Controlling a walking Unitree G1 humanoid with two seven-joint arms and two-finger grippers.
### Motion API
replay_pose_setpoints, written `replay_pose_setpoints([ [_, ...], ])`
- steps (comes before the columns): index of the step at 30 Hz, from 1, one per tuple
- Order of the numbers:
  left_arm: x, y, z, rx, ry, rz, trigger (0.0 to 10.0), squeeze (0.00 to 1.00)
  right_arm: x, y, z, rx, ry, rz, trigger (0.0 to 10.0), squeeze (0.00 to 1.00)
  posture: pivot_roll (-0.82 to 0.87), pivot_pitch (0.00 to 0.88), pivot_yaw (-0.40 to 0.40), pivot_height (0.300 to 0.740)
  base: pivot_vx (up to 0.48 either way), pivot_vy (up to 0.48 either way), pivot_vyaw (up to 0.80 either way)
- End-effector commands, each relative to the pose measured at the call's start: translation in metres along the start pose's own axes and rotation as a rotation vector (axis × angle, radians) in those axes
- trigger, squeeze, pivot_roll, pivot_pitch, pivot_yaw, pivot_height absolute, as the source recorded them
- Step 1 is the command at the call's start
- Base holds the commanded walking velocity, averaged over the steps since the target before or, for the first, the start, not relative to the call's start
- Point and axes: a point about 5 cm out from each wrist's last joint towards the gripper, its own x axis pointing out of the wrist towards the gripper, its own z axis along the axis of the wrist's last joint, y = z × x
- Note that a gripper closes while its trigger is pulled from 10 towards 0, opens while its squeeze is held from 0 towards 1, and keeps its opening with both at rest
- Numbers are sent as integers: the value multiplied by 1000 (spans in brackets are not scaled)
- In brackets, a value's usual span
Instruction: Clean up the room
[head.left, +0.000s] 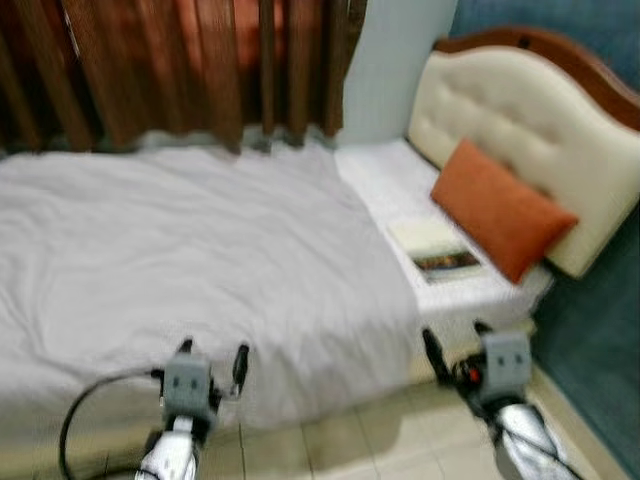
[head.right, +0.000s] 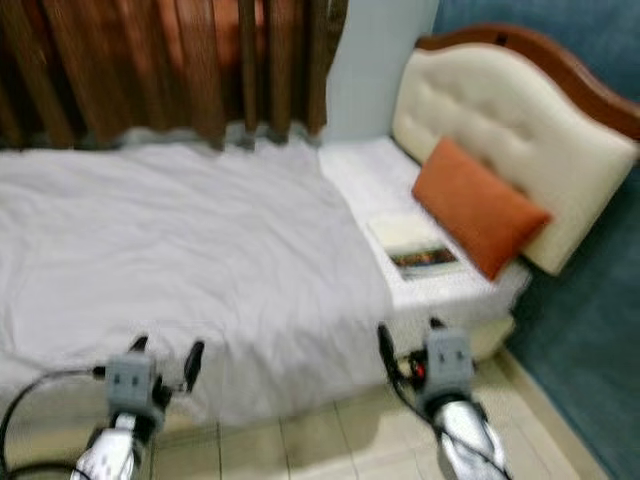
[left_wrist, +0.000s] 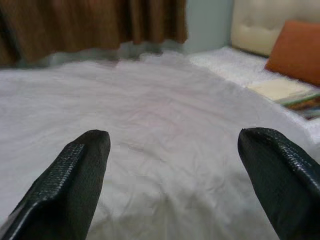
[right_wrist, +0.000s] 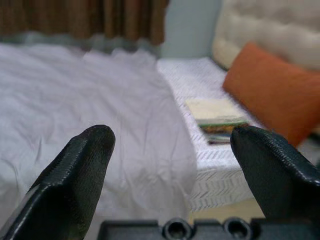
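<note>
The right hand (head.left: 458, 342) is open and holds nothing, and it hangs low by the side of the bed (head.left: 60, 250), over the tiled floor (head.left: 370, 440). The left hand (head.left: 212, 358) is open and empty too, low at the edge of the grey blanket (head.left: 200, 240). I think the robot is only coming up to the bed now, and no tidying grab has begun. Just past the right hand, up on the white sheet, lies a small stack of books (head.left: 440, 250). I can count about two or three, but it is blurry. Next the right hand would need to reach up and forward to them. Past the books leans one orange pillow (head.left: 500, 208) against one cream headboard (head.left: 530, 130). Far behind the left hand hang brown curtains (head.left: 170, 60).
</note>
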Motion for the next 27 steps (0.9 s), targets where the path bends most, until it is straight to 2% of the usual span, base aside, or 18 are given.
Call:
replay_pose_setpoints([
  [1, 7, -8, 10, 21, 11, 1, 10000, 0, 2, -6, -4, -9, 16, -23, 10000, 0, -25, 0, -22, 740, 0, 0, -800],
  [11, 15, 3, 2, 3, 82, 9, 10000, 0, 0, -9, -20, -5, 81, -40, 10000, 0, -44, 0, -18, 740, 0, 0, -800],
  [18, 13, -1, -6, -6, 135, -3, 10000, 0, -3, -8, -21, -14, 80, -30, 10000, 0, -51, 0, -27, 740, 0, 0, -800],
  [20, 17, -2, -5, -11, 135, -13, 10000, 0, -3, -9, -21, -21, 79, -28, 10000, 0, -53, 0, -32, 740, 0, 0, -800],
  [23, 23, -1, -2, -26, 119, -24, 10000, 0, -2, -9, -20, -28, 77, -25, 10000, 0, -55, 0, -31, 740, 0, -337, -800],
  [27, 23, -1, -1, -29, 115, -42, 10000, 0, -2, -10, -20, -28, 77, -28, 10000, 0, -54, 0, -27, 740, 0, -478, -800],
])
